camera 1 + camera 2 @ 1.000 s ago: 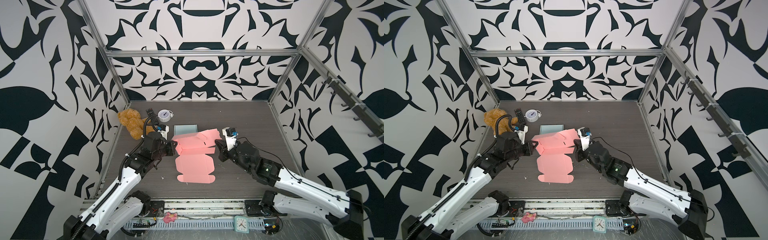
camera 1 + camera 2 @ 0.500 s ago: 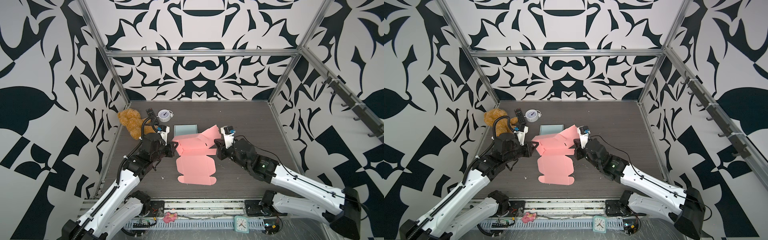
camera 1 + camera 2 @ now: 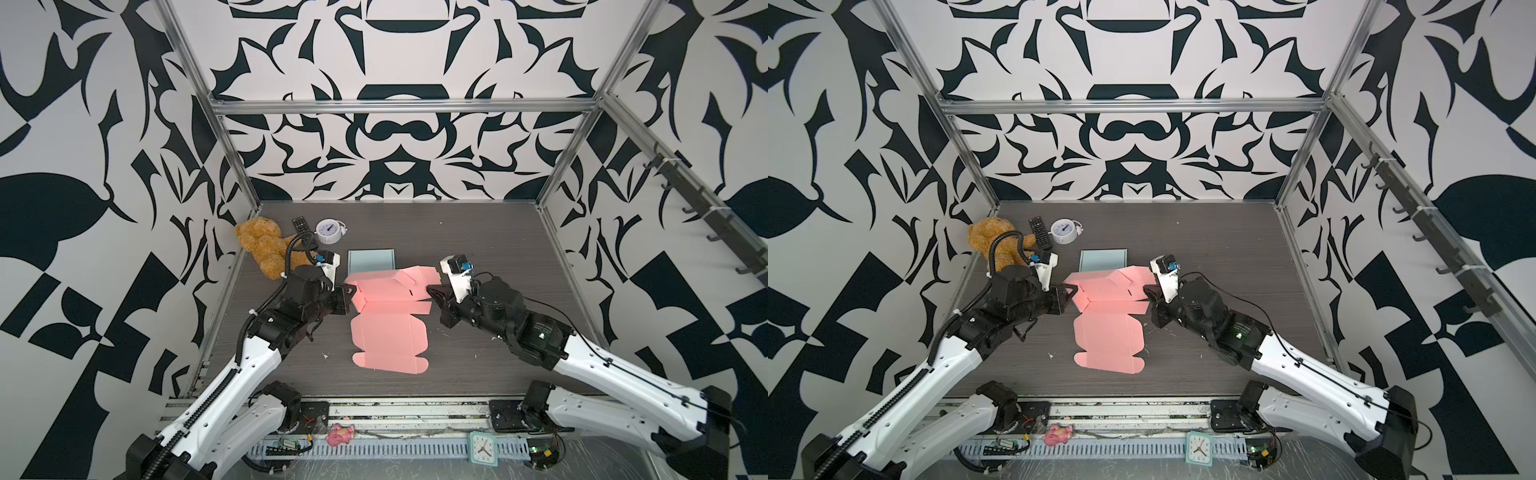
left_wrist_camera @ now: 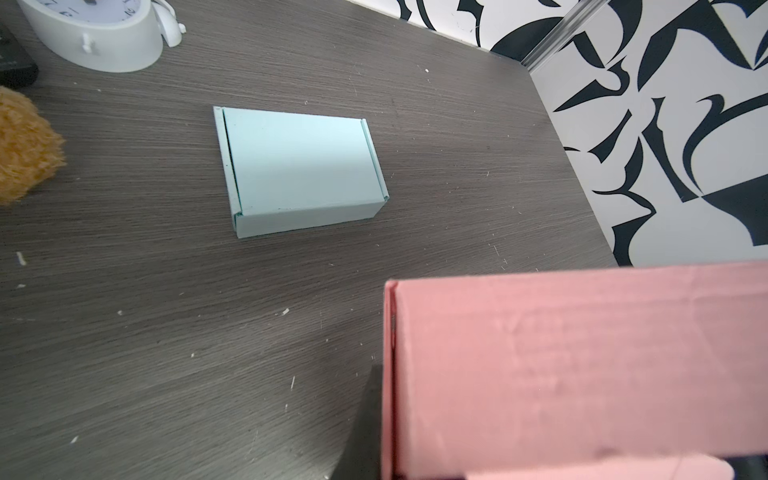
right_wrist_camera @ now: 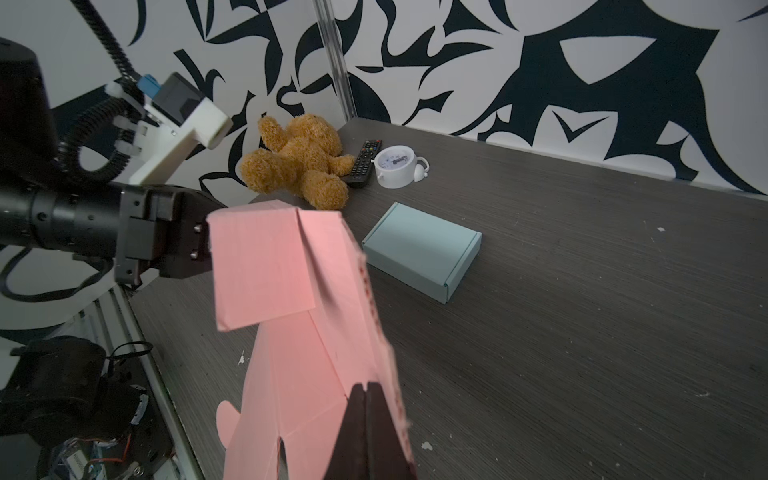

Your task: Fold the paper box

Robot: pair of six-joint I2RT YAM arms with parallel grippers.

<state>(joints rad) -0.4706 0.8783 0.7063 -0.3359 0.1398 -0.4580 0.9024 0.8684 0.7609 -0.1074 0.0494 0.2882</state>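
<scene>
left gripper [image 3: 349, 296] is clamped almost shut on the left end wall of the paper box [image 3: 388, 338]. left wrist view shows one of its fingers [image 4: 366, 419] flat against the outside of that wall, the other hidden behind the card. right gripper [image 3: 432, 291] is fully shut at the box's right end. in the right wrist view its fingers [image 5: 357, 432] meet with no card visible between them, so i read it as a closed poker on the card, not a pinch.

counter [image 3: 478, 232]: dark wood grain, carries everything but the paper box, which is held up in the air.

paper box: pink, above mid-counter, half done. far part is raised with walls up, near part is a panel hanging in the air above the counter and pointing at the near edge. long axis of the raised part runs left-right, one gripper at each end. that's the relation that matters: left end is pinned, the loose right-end flaps lie right at the right gripper. my guess is right arm does the next tuck while left holds.

teddy bear [image 3: 259, 245]: far left, well apart from the box.

blue box [image 3: 371, 259]: already folded, just beyond the pink one on the far side; the left wrist view shows bare counter between them.

clock [image 3: 328, 230], remote [image 3: 300, 224]: far left by the bear.
</scene>
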